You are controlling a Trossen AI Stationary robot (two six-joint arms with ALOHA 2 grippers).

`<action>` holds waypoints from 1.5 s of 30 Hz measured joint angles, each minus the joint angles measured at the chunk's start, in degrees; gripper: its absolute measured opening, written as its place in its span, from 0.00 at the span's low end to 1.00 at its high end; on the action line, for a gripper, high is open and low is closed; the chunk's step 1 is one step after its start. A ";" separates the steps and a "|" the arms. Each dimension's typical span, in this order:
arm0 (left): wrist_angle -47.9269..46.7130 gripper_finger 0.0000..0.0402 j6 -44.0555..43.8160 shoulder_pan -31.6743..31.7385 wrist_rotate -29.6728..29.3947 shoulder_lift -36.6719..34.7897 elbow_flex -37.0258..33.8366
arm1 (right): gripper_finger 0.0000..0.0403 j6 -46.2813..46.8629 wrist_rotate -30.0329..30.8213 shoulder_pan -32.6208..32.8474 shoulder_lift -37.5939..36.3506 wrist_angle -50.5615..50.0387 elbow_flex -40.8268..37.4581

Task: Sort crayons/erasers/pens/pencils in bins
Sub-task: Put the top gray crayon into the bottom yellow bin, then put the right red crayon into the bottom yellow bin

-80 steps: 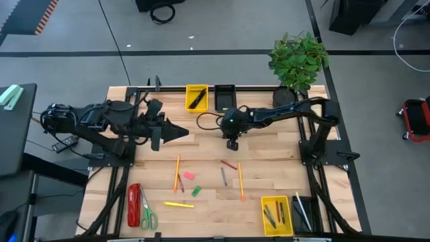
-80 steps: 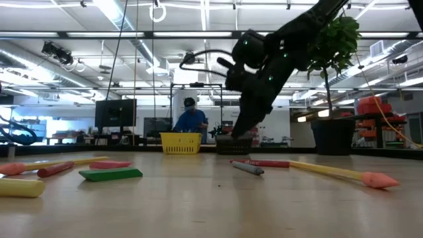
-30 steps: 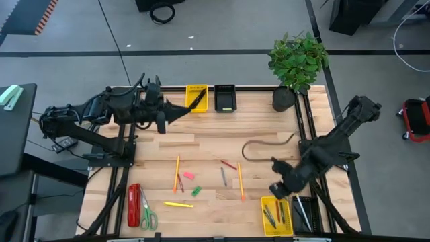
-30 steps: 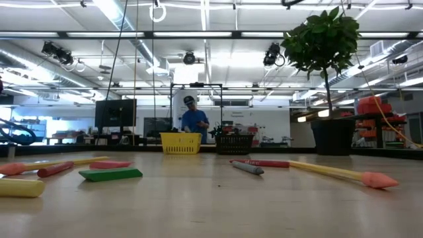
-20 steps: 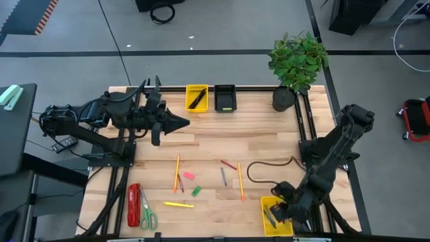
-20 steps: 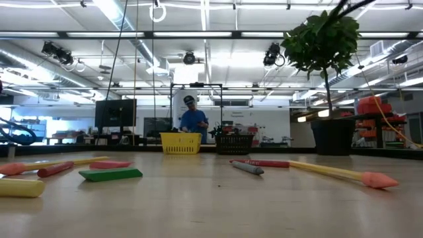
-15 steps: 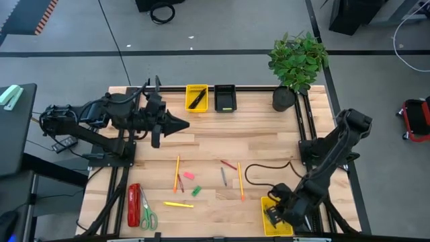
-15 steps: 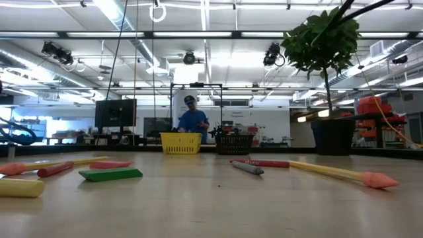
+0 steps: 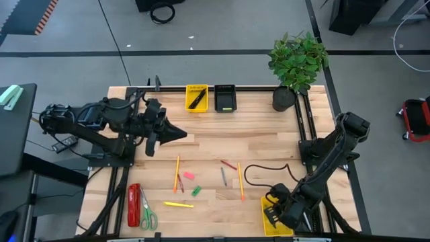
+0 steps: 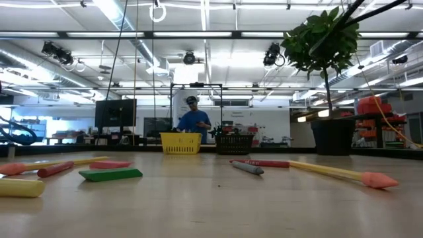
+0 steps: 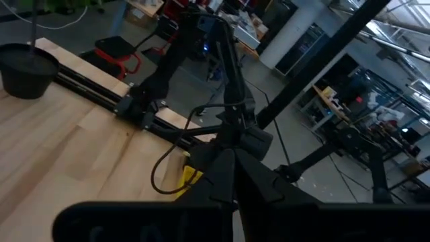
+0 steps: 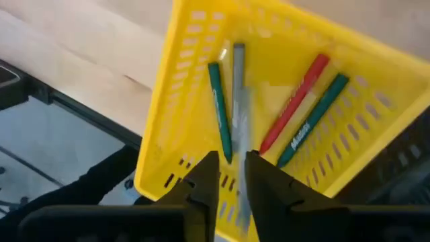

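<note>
Our right gripper (image 12: 232, 176) hangs over the perforated yellow plastic bin (image 12: 376, 141) at the bench's (image 9: 269, 144) near right corner. Its fingers (image 12: 203, 180) stand slightly apart with a grey crayon (image 12: 240, 101) blurred between them, apparently dropping among the green and red crayons there. Our left gripper (image 9: 176, 133) waits near the far left edge, fingers together, clear of the unsorted pencils (image 9: 177, 171) mid-bench.
</note>
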 joint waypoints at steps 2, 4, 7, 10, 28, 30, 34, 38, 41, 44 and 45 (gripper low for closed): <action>-0.03 0.05 -0.68 0.02 -0.68 0.02 0.00 | 0.24 -0.73 1.23 -0.02 -0.03 -0.23 0.00; -0.01 0.05 -1.28 0.02 -1.45 0.02 0.00 | 0.26 -1.11 1.57 -0.02 -0.03 -0.38 0.00; 0.04 0.04 -1.53 0.08 -2.38 0.02 0.00 | 0.28 -2.27 1.72 -0.02 -0.32 -0.45 0.00; 0.09 0.03 -3.36 0.04 -3.37 0.02 0.00 | 0.28 -4.72 3.66 -0.02 -2.03 -0.62 0.00; 1.42 0.03 -6.18 0.07 -6.54 0.04 0.00 | 0.27 -72.29 26.67 -20.08 -9.26 13.38 0.02; 1.59 0.03 -6.43 0.00 -6.54 0.04 0.00 | 0.27 -80.34 26.87 -22.37 -7.61 14.77 0.02; 1.59 0.04 -8.23 -0.62 -6.54 0.04 0.00 | 0.27 -82.99 24.65 -27.43 -5.26 14.86 0.02; 1.57 0.06 -8.96 -1.77 -6.54 0.04 0.00 | 0.27 -82.48 21.04 -31.17 -3.44 15.44 0.02; 1.79 0.06 -9.10 -2.62 -6.97 0.59 0.03 | 0.27 -84.54 18.84 -32.91 -1.60 17.35 0.02; 1.47 0.04 -9.35 -3.28 -7.31 1.83 0.02 | 0.27 -86.46 17.22 -33.90 0.91 18.91 0.02; 1.45 0.04 -9.37 -3.62 -7.37 2.20 0.02 | 0.27 -86.50 17.21 -34.13 1.75 18.96 0.02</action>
